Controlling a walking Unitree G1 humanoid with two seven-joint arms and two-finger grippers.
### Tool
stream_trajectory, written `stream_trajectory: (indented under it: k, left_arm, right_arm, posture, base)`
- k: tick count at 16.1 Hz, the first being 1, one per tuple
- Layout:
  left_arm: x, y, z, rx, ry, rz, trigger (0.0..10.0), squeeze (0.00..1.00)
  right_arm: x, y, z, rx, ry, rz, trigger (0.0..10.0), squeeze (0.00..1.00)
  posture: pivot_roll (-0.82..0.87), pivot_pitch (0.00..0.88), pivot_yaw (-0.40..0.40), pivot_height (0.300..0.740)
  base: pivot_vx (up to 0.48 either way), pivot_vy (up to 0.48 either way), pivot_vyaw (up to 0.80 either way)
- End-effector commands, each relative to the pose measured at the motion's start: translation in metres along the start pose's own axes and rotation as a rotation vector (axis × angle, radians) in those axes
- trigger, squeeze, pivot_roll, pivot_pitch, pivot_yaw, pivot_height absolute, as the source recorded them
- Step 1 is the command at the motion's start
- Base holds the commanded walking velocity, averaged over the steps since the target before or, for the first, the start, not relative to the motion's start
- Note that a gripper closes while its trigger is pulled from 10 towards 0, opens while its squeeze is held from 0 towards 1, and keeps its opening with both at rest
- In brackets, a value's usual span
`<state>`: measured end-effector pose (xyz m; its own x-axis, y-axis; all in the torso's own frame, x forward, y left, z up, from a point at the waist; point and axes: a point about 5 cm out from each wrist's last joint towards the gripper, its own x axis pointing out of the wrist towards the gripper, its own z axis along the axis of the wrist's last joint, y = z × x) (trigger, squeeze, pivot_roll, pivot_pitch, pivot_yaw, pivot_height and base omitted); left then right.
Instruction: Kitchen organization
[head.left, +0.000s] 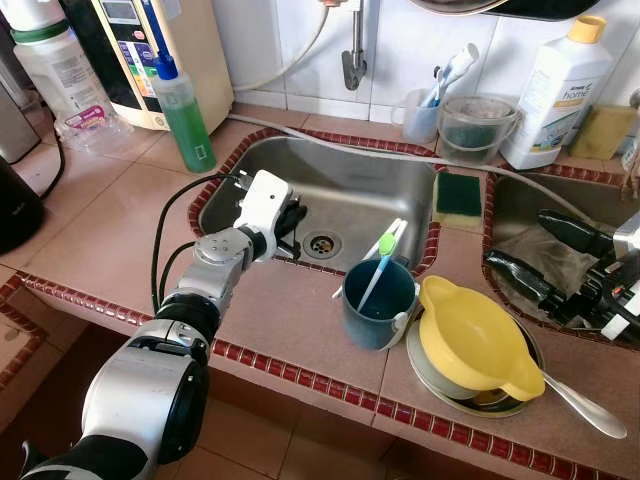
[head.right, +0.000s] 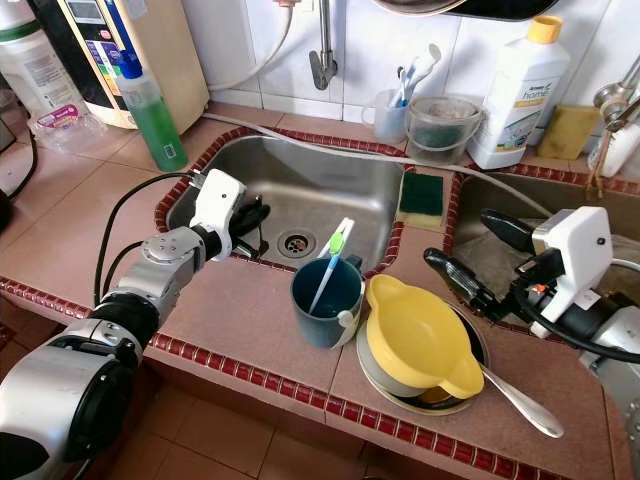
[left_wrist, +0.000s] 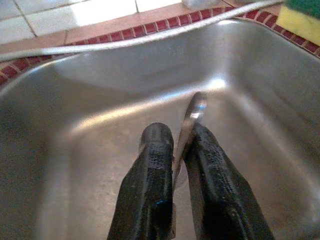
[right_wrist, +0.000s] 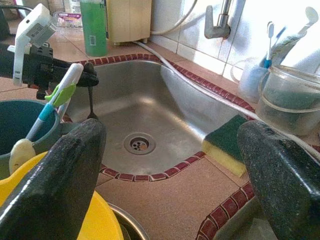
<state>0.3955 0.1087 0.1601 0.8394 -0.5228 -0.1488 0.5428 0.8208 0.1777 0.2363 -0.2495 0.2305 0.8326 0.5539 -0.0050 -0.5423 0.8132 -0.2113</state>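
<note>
L gripper (left_wrist: 172, 165) fingers pinch a spoon (left_wrist: 192, 112), prob., over sink (head.left: 360, 180); R gripper (head.right: 480, 255) fingers wide apart.

The white bottle (head.left: 553, 92) reads "home" on its label.

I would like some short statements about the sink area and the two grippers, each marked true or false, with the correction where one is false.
1. The left gripper holds a metal utensil over the sink. True.
2. The right gripper is shut on the sponge. False: its fingers are spread open, and the sponge lies on the ledge between the two basins.
3. The teal cup has a toothbrush standing in it. True.
4. The yellow bowl sits inside the sink. False: it rests on a metal dish on the counter, beside the cup.
5. The green bottle lies on its side. False: it stands upright.
</note>
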Motion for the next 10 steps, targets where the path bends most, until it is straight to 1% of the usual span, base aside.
stream_trajectory:
  k: [1,10]
  left_arm:
    - [-0.0003,0.0006,-0.0013,0.004,0.017,-0.005,10.0,1.0]
    - [-0.0014,0.0048,0.0018,0.002,0.014,-0.007,10.0,1.0]
  right_arm:
    - [0.0,0.0028,0.0076,-0.026,-0.012,0.022,10.0,0.0]
    - [0.0045,0.0044,0.0065,-0.021,-0.016,0.047,10.0,0.0]
  posture:
    - [-0.41,0.128,0.102,0.74]
    - [-0.4,0.114,0.098,0.74]
  base:
    - [0.0,0.0,0.0]
    - [0.0,0.0,0.0]
